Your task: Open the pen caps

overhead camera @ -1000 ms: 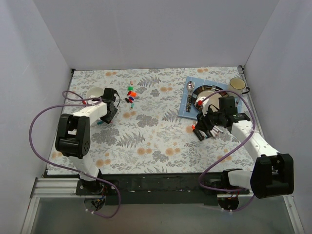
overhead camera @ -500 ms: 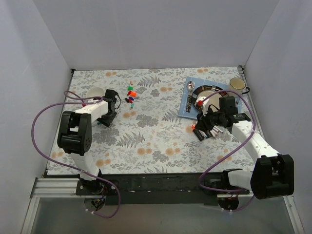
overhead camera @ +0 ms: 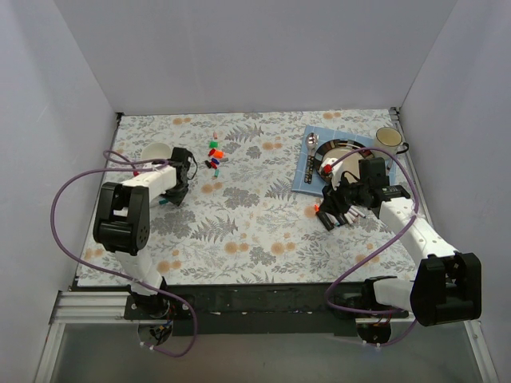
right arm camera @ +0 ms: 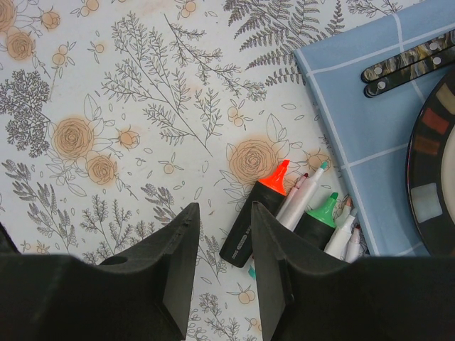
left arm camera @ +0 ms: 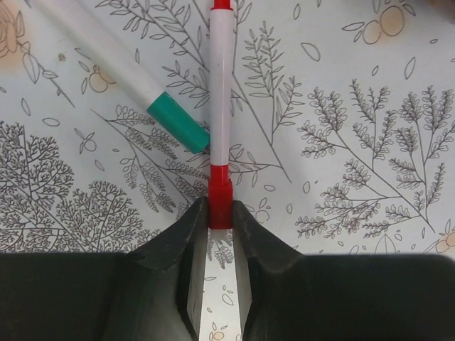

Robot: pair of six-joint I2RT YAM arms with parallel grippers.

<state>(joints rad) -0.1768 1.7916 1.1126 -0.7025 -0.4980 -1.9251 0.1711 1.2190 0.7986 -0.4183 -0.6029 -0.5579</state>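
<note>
My left gripper (left arm camera: 220,215) is shut on the red pen cap (left arm camera: 220,192) of a white-barrelled pen (left arm camera: 221,92) that lies on the floral tablecloth and points away from me. A second white pen with a teal cap (left arm camera: 178,122) lies slanted, touching it on the left. In the top view the left gripper (overhead camera: 177,191) is at the table's left. My right gripper (right arm camera: 224,220) hangs open and holds nothing. Just to its right is a heap of uncapped pens: an orange-tipped black one (right arm camera: 252,227), a green-tipped black one (right arm camera: 318,219) and slim white ones (right arm camera: 302,202). Several loose pen caps (overhead camera: 214,155) lie at the back, middle left.
A white cup (overhead camera: 154,151) stands behind the left gripper. On the right, a blue cloth (overhead camera: 307,174) carries a dark plate (overhead camera: 339,148), a spoon (overhead camera: 310,142) and a knife (right arm camera: 409,60). A mug (overhead camera: 389,139) stands at the back right corner.
My left gripper has moved slightly toward me, and its jaws have closed onto the red cap. The right arm has not moved.
</note>
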